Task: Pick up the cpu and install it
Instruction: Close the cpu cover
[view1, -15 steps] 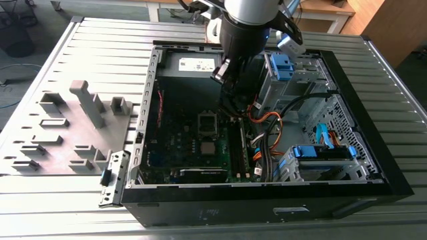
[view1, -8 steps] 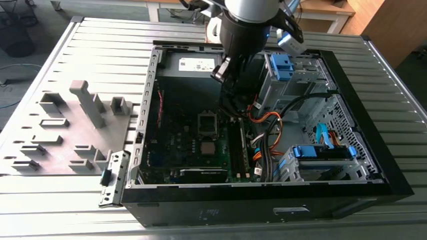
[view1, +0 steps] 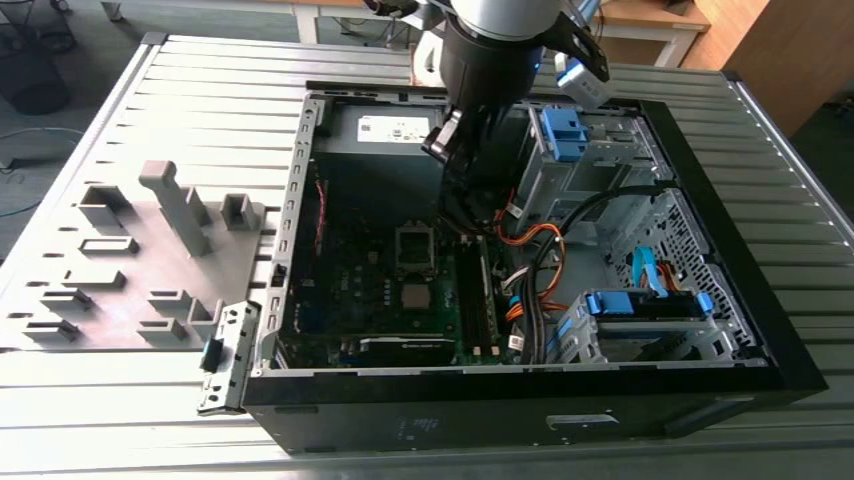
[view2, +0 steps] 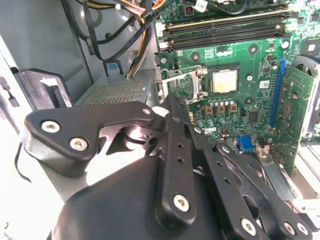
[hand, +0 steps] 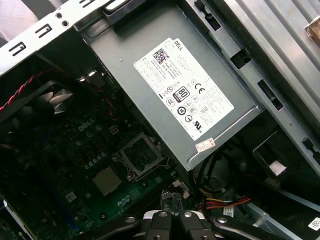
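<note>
Pincer (hand: 172, 207) hangs low inside the computer case (view1: 302, 190), fingers drawn together, nothing in its grip; the cpu (hand: 106, 180) lies flat on the green board (view2: 240, 117), apart from the tips, just beside the dark socket frame (hand: 142, 152), which sits between it and the grey power-supply box (hand: 150, 85)

The cpu (view2: 224, 80) has a silvery metal top with a dull satin sheen. The motherboard (view2: 260, 65) is green circuit board, faintly glossy. The power-supply box (hand: 125, 60) is matt grey sheet metal bearing a white paper label (hand: 183, 89). The counter (view1: 200, 90) is ribbed, brushed metal.
</note>
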